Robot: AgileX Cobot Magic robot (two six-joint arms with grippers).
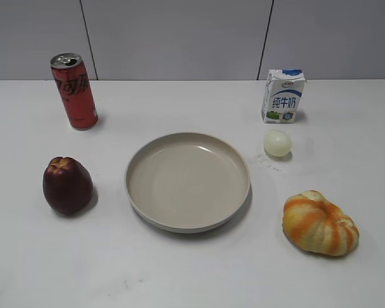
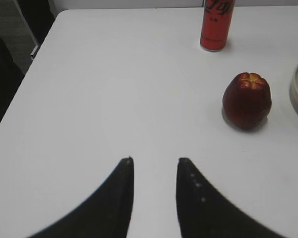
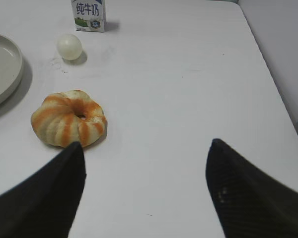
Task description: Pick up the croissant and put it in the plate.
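Croissant (image 1: 320, 223): orange-and-cream striped pastry, glossy, ridged; lies on the table (image 1: 192, 276) at about 4 o'clock from the plate, apart from it, untouched.
Plate (image 1: 188, 181): round beige dish with raised rim, centre of the table; nothing in it.
Right gripper (image 3: 144, 146): fingers spread wide, holding nothing; in the right wrist view the croissant sits near the left fingertip, at about 10 o'clock from the gap, not between the fingers.
Left gripper (image 2: 155, 159): fingers close together with a narrow gap, holding nothing; over bare table.
Dark red fruit (image 1: 67, 185): 9 o'clock of plate.
Red drink can (image 1: 74, 91): 10 o'clock, upright.
Milk carton (image 1: 283, 96): 1 o'clock, upright.
Egg (image 1: 276, 143): just in front of carton.
Progress: nothing done yet, by my judgement; approach, grasp, carry and release all remain.
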